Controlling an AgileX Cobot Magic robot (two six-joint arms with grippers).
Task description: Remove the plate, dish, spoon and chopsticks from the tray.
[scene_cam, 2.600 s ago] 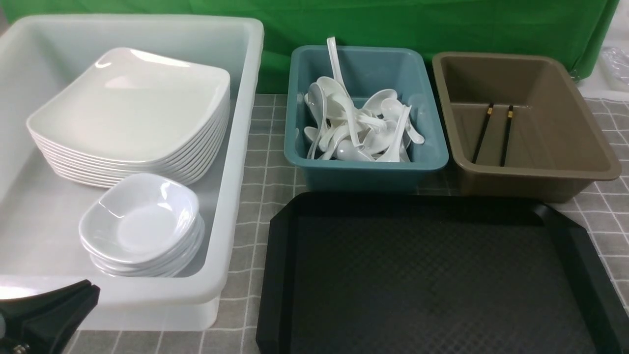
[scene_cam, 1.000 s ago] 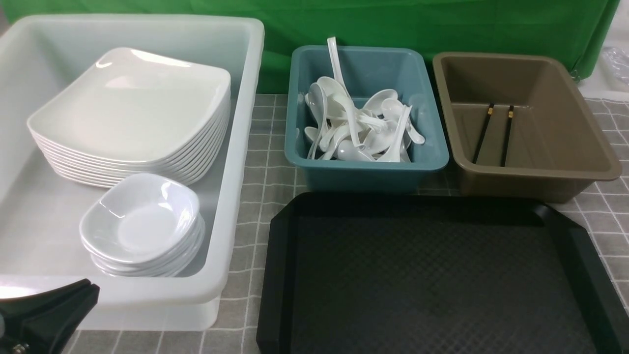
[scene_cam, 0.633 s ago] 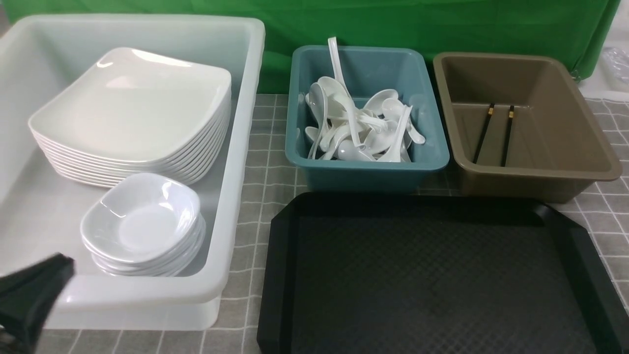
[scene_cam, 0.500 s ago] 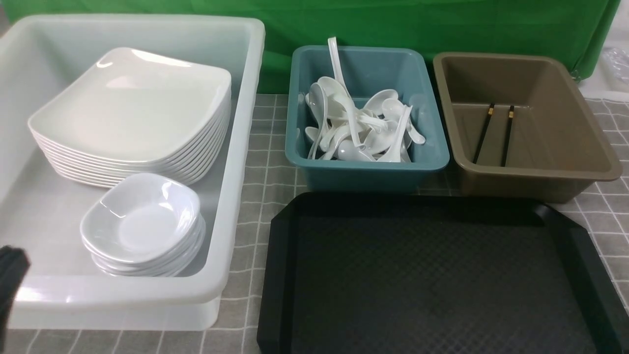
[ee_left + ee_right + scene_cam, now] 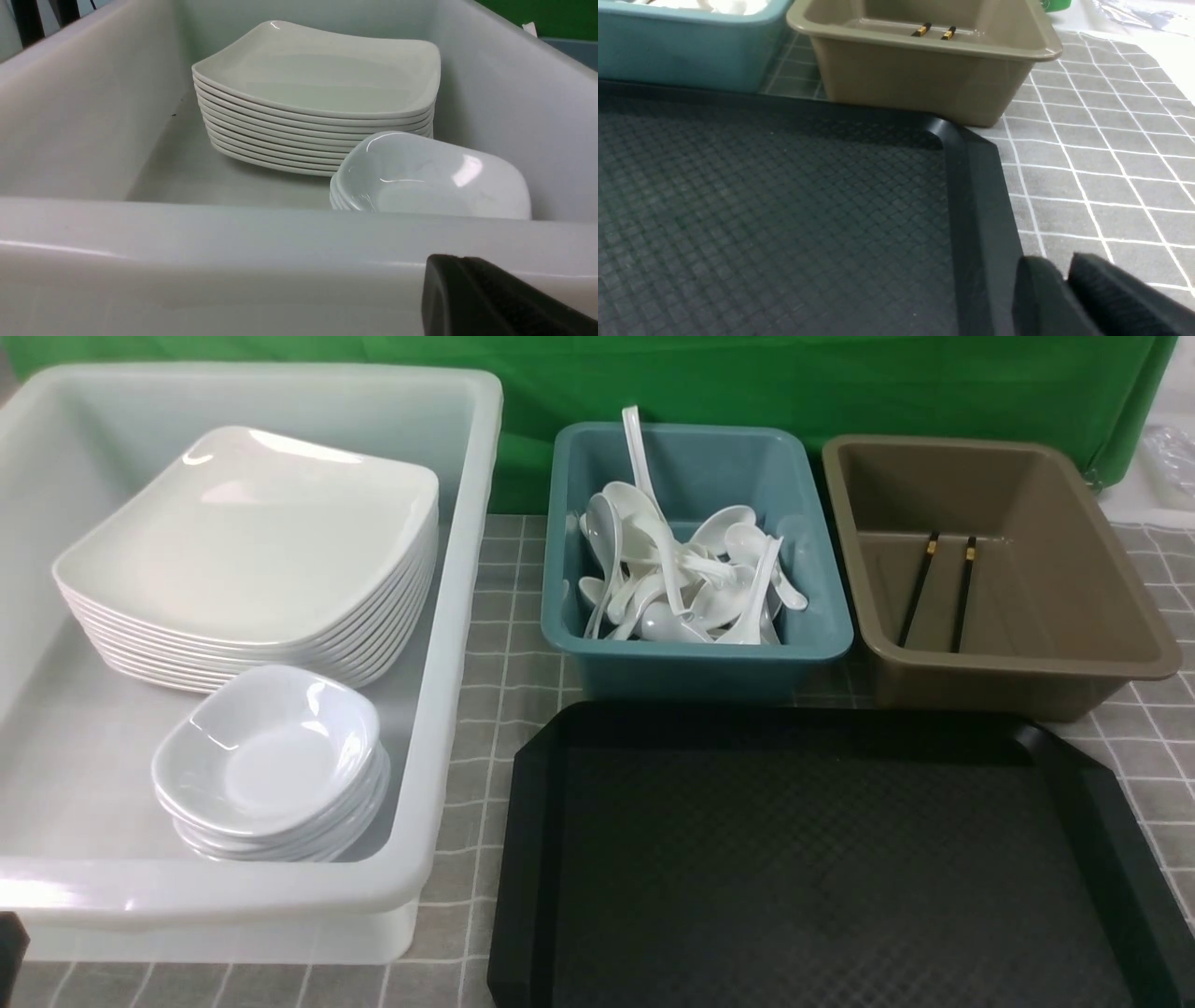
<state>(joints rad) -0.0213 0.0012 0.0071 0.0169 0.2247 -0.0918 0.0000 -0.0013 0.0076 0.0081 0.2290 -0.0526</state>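
- The left end effector (image 5: 490,298) is seen only as a dark, blurred mass at the frame edge of the left wrist view; its fingers are taken to be pressed together, with nothing gripped.
- Just beyond it, a white tub (image 5: 448,616) is seen, with its near wall hiding the lower part of a stack of small dishes (image 5: 430,177).
- Farther in, the plate (image 5: 252,537) is found atop a stack of like plates.
- The right end effector (image 5: 1066,275) is cut off at the corner of its wrist view; a narrow gap is seen between two dark fingers, nothing between them.
- Just beside it, the rim of the tray (image 5: 976,196) is seen, with grey checked cloth beyond it.
- Beyond, the chopsticks (image 5: 938,590) are laid in a brown tub (image 5: 1074,569); only their gold bands are visible from the wrist.
- The spoon (image 5: 667,621) cannot be singled out among many in the teal tub (image 5: 691,663).
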